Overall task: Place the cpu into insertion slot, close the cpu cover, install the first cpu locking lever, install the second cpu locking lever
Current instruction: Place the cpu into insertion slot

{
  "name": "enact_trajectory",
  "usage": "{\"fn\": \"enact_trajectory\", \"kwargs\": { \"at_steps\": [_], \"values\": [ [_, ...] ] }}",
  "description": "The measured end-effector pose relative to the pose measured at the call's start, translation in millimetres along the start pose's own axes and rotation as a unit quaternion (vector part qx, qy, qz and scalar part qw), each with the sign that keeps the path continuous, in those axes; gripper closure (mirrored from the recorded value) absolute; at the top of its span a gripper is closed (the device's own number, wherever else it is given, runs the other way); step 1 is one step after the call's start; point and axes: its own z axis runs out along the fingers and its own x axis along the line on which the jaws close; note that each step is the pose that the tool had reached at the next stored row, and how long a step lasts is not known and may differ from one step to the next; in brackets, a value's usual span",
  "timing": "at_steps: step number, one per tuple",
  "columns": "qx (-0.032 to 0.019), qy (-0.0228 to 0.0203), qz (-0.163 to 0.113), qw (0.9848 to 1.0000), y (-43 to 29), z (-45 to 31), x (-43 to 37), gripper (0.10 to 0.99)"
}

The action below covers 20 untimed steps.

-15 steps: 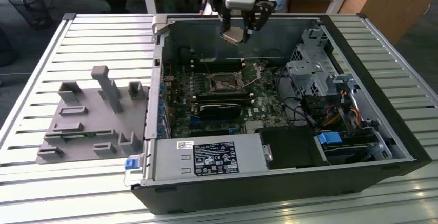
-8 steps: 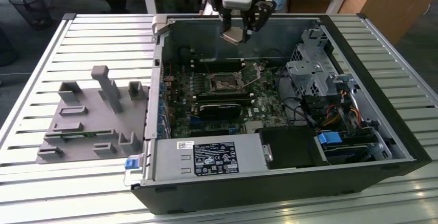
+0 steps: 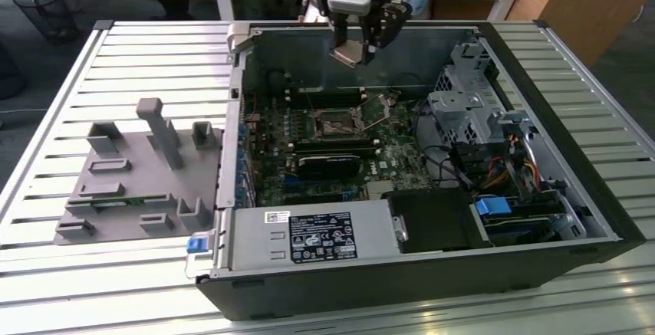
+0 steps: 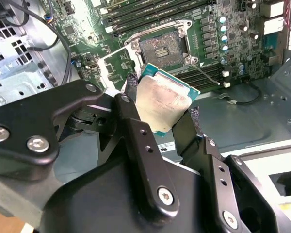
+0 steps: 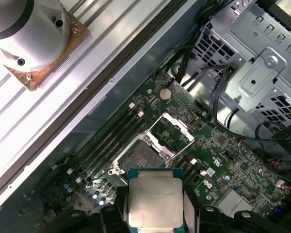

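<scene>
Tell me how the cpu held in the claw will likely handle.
The cpu looks like a flat, metal-topped plate, so probably stiff and light. The claw pinches it at two opposite edges only, so it could slip or twist if bumped. Its thin green board edge hints that a drop might damage it.

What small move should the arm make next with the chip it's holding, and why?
Probably ease the claw down toward the insertion slot, keeping the chip level. The claw is shut on the cpu, which hangs well above the slot and apart from it. The cpu cover stands flipped open, so the pin field looks bare and ready.
</scene>
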Motion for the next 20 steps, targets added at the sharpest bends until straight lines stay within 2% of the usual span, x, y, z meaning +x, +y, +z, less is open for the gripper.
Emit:
{"fn": "enact_trajectory", "kwargs": {
  "at_steps": [5, 9, 20],
  "values": [
    [-0.0005, -0.0024, 0.027, 0.9996, 0.1, 0.7, 0.2, 0.545],
    [-0.0009, -0.0047, 0.053, 0.9986, 0.2, 1.3, 0.3, 0.545],
    [-0.0021, -0.0100, 0.115, 0.9933, 0.9, 3.5, 1.3, 0.545]
  ]
}}
